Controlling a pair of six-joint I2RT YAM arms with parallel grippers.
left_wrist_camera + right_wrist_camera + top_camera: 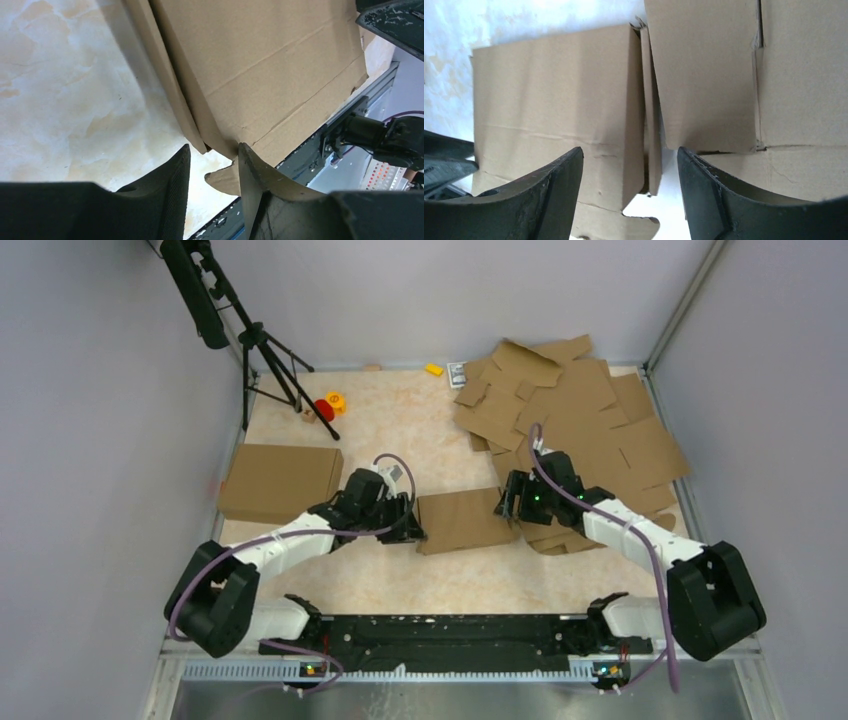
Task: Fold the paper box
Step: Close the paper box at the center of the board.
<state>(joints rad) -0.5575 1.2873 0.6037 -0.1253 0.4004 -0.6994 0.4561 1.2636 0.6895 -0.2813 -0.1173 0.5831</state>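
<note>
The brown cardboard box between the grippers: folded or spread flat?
Folded: the brown corrugated cardboard box has a top panel over side walls; one tab protrudes.

The paper box [465, 520] is matt brown corrugated cardboard; the tabletop [400, 420] looks smooth and marbled; my left tool [214, 152] is matt black, finely ribbed.

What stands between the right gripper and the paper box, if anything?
Nothing visible does. The right gripper hangs open over the right edge of the paper box; the stack of flat cardboard lies beside that edge, not between them.
</note>
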